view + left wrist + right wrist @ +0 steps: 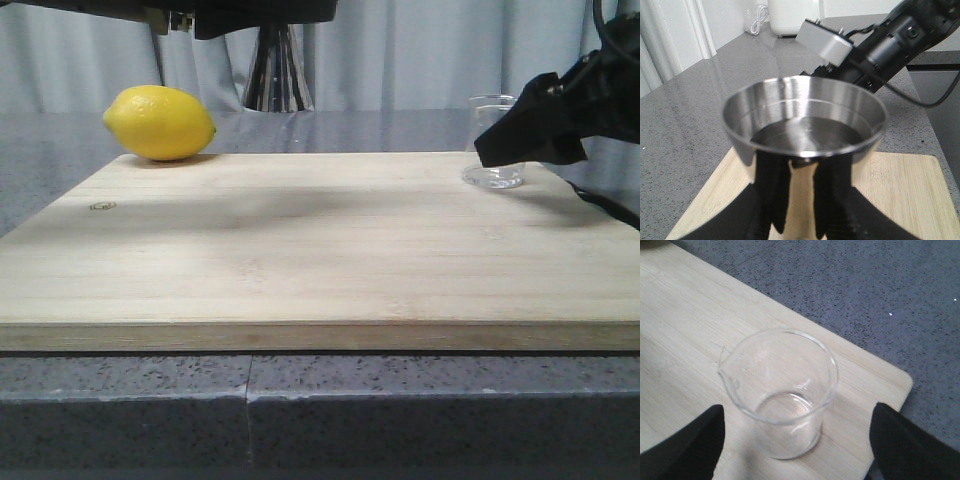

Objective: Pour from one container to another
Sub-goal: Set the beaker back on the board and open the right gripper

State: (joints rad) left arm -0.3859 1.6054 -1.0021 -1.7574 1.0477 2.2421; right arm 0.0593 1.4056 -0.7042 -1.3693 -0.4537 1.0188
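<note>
The clear glass beaker (492, 145) stands upright near the right far corner of the wooden board (320, 260). My right gripper (520, 135) is open around it, its fingers well apart from the glass in the right wrist view, where the beaker (777, 390) looks about empty between the right gripper (797, 410). The steel jigger (275, 75) hangs above the board's far edge, shut in my left gripper (255, 18). In the left wrist view the jigger (805, 125) is upright with liquid in its upper cup, and the left gripper (800, 234) clamps its lower part.
A yellow lemon (160, 122) lies at the board's far left corner. Grey speckled counter surrounds the board. The right arm (890, 45) reaches in behind the jigger. A curtain hangs at the back.
</note>
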